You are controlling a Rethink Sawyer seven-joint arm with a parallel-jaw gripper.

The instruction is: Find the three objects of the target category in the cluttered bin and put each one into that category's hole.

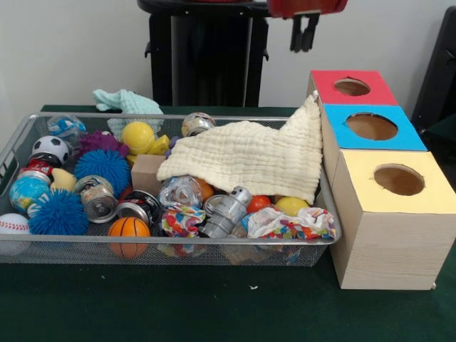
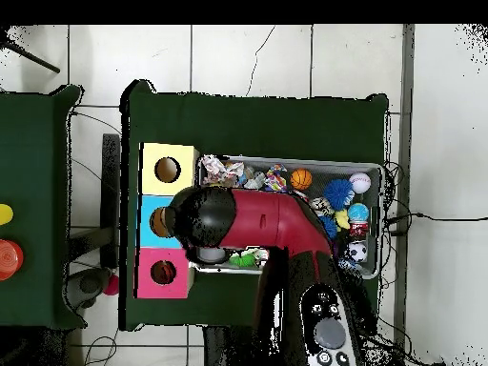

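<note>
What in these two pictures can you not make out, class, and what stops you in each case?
- Bin contents beneath the cream cloth, front view: the cloth covers them.
- Most of the wire bin, overhead view: the red arm hides it.
- The arm, front view: cut off by the top edge; only the pincer hangs in.

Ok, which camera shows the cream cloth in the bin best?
The front view: the cream cloth lies fully visible, draped over the clutter and up against the blue box. In the overhead view the arm covers it entirely.
</note>
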